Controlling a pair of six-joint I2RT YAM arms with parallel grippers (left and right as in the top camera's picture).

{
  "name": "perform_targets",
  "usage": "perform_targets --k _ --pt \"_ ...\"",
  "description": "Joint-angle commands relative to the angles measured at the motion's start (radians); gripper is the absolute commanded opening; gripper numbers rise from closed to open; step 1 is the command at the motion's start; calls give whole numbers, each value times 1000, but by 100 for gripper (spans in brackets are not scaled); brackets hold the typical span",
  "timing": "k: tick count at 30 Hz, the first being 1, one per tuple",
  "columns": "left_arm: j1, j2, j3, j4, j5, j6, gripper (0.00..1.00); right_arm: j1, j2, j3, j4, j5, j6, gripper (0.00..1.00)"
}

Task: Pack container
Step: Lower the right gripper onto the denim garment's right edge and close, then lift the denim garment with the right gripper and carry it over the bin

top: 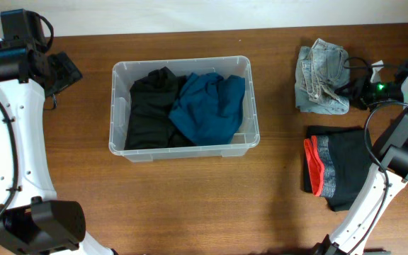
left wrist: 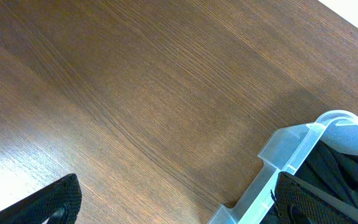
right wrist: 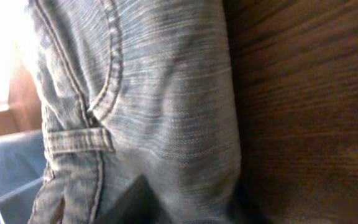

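Note:
The clear plastic container [top: 183, 151] stands mid-table and holds a black garment [top: 151, 106] on the left and a blue garment [top: 207, 106] on the right. My left gripper [top: 66, 71] is open and empty over bare wood, left of the container; in the left wrist view [left wrist: 176, 202] its right finger overlaps the container's corner [left wrist: 291, 155]. My right gripper [top: 351, 91] is at the right edge of folded light denim jeans [top: 321, 78]. In the right wrist view the jeans [right wrist: 166, 93] fill much of the picture and a fold of denim sits pinched between the dark fingers [right wrist: 191, 205].
A folded black garment with a red-orange band [top: 338, 170] lies at the right, in front of the jeans. Cables and the right arm's links [top: 402, 142] hang over that side. The table's back edge meets a white wall.

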State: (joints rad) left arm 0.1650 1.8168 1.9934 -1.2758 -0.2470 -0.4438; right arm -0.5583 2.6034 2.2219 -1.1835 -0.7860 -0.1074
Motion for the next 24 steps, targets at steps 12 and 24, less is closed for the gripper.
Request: perform_targets --k 12,24 --pt "3 -20 6 -1 -4 -12 100 12 23 14 10 -114 -7 7" --pt "3 -20 6 -2 -4 -12 99 -13 -4 108 -82 -486 -8 4"
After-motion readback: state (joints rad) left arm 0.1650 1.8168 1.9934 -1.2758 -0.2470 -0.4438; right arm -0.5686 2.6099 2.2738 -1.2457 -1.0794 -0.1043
